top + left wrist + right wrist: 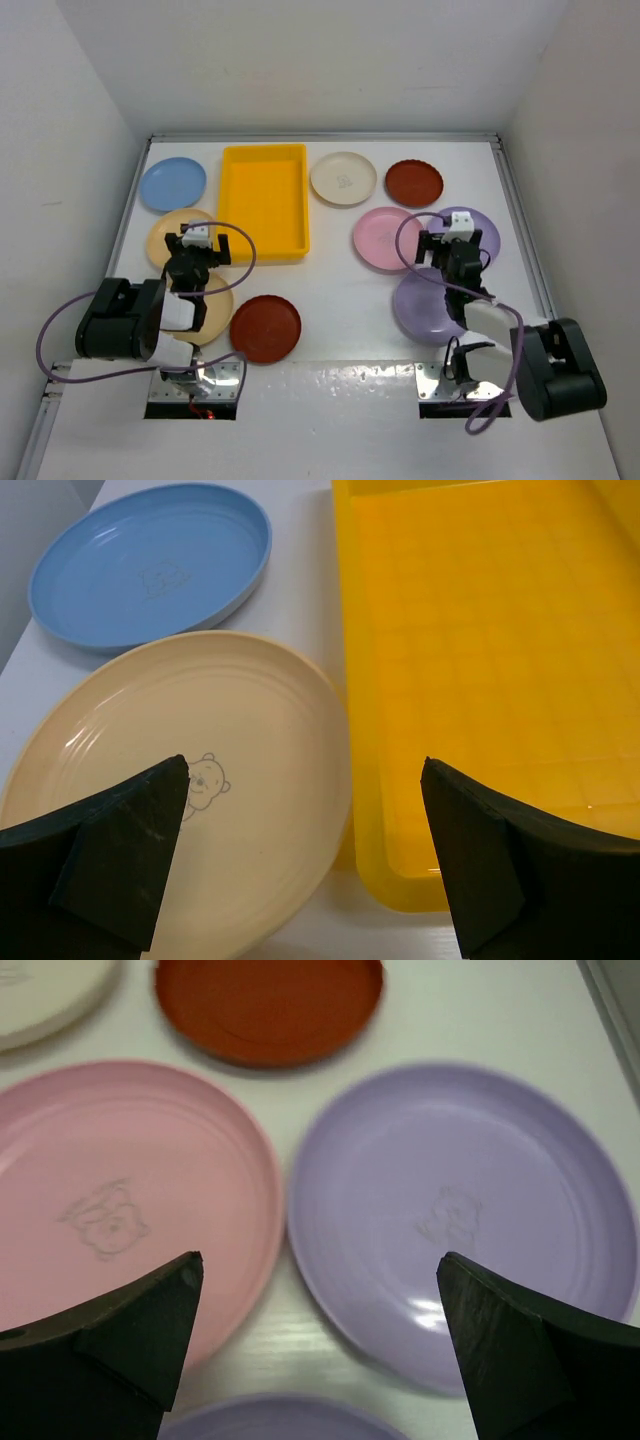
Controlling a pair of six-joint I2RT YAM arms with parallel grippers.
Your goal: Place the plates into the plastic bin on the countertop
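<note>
The empty yellow plastic bin (264, 200) stands at the back left of the white countertop (340, 290). My left gripper (196, 240) is open and empty, over the gap between a tan plate (180, 770) and the bin's near left corner (400, 880). A blue plate (150, 565) lies beyond. My right gripper (458, 232) is open and empty above the gap between a pink plate (110, 1190) and a lavender plate (460, 1210). A second lavender plate (425, 305) lies under the right arm. Both grippers (305, 850) (320, 1340) hold nothing.
A cream plate (343, 178) and a dark red plate (414, 183) lie right of the bin. Another tan plate (213, 312) and a dark red plate (265, 328) lie near the left arm. White walls and a thin metal edge (520, 230) bound the countertop.
</note>
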